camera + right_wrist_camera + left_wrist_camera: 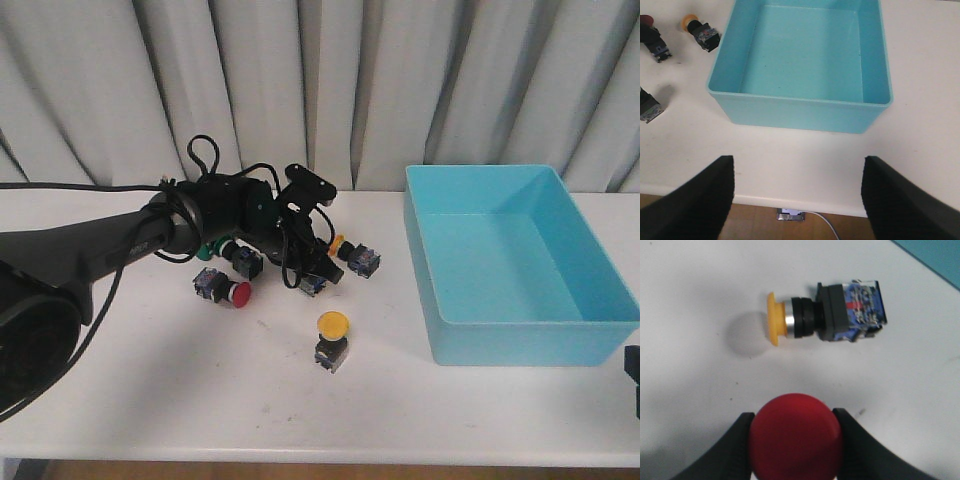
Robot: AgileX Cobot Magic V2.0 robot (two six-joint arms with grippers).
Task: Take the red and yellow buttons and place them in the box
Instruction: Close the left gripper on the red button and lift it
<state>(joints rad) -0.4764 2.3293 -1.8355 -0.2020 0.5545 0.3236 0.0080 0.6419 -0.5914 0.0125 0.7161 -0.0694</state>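
Black arm (90,250), looped cables (205,152)

Front camera faces forward over the table (150,400) — both wrist cameras look down closer.

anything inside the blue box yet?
No. The box floor shows bare in the right wrist view, no buttons in it. From the front, its near wall hides a strip of floor.

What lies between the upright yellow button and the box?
Only bare table separates the upright yellow button from the box, shown in the front view.
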